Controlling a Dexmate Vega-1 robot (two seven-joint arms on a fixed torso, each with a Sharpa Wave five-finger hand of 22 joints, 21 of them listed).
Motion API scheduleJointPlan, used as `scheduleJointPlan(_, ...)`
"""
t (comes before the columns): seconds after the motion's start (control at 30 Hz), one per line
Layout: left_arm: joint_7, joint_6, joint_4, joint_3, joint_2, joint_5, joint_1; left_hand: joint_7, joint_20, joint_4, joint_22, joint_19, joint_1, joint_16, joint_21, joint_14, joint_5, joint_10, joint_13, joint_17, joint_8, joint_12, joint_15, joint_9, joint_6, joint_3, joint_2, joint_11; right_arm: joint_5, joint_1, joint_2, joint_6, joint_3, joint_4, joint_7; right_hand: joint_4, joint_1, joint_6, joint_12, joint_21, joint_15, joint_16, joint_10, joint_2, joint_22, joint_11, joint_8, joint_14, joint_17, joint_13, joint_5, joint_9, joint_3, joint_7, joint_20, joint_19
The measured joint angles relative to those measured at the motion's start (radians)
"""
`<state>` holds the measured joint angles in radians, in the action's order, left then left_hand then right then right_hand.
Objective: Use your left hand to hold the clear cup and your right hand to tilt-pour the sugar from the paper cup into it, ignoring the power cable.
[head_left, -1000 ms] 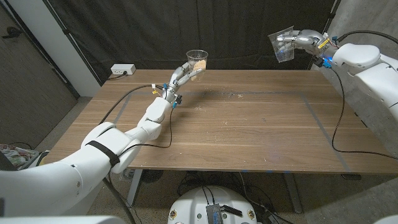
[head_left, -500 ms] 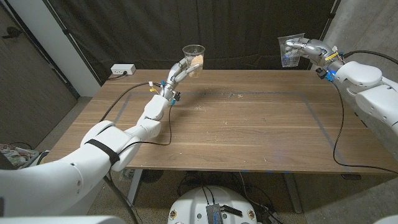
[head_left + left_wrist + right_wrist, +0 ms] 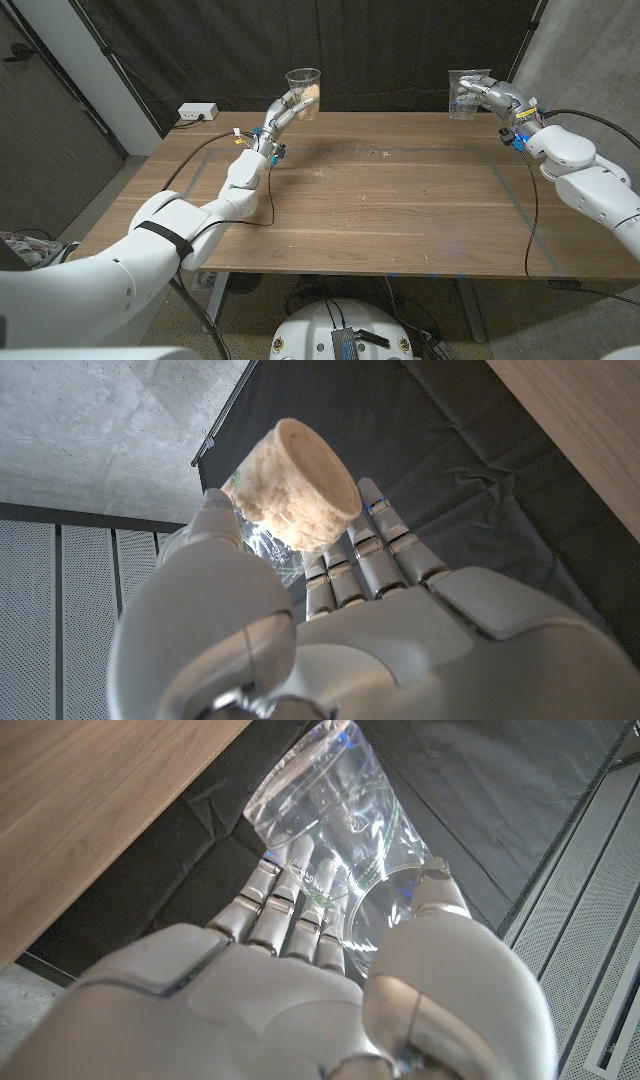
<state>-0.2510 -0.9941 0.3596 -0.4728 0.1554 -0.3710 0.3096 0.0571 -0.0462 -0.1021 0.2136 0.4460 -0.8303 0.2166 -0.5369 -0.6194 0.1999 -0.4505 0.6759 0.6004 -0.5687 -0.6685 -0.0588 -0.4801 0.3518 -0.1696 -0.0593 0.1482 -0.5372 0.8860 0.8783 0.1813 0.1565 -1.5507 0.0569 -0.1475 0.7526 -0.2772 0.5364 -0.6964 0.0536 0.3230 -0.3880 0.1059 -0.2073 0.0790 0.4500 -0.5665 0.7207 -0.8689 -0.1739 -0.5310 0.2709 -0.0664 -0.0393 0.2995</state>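
- Left hand (image 3: 285, 108) grips a clear cup (image 3: 304, 92) holding sugar, aloft over the tabletop's (image 3: 400, 200) far edge.
- Right hand (image 3: 492, 97) holds another clear, empty-looking cup (image 3: 464, 94), well apart.
- Thin plastic looks light and crushable; grip mid-wall, gently.

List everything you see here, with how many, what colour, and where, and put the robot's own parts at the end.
Clear cup with sugar: one, transparent with tan contents, held up in the air over the table's far left edge.
Empty clear cup: one, transparent, held up over the table's far right edge.
Table: one, brown wood, with faint tape lines marking a rectangle.
Power strip: one, white, far left corner of the table.
Cable: one, black, running along the table's left side.
Curtain: one, black, behind the table.
Left hand: one, silver-white, grips the cup with sugar.
Right hand: one, silver-white, grips the empty cup.
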Motion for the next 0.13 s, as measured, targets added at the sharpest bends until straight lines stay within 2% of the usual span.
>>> scheduleJointPlan(0.13, -0.032, 0.014, -0.001, 0.014, 0.0, -0.006, -0.003, 0.0, 0.0, 0.0, 0.0, 0.0, 0.0, 0.0, 0.0, 0.0, 0.0, 0.0, 0.0, 0.0, 0.0, 0.0, 0.0, 0.0, 0.0, 0.0, 0.0, 0.0, -0.002, 0.0, -0.01, 0.005, 0.015, 0.004, -0.009, 0.0, 0.0, -0.001, 0.0, -0.007, 0.0, 0.0, 0.0, 0.0, 0.0, 0.0, 0.0, 0.0, 0.004, 0.0, 0.0, 0.0, 0.0, 0.0, 0.0, 0.0)
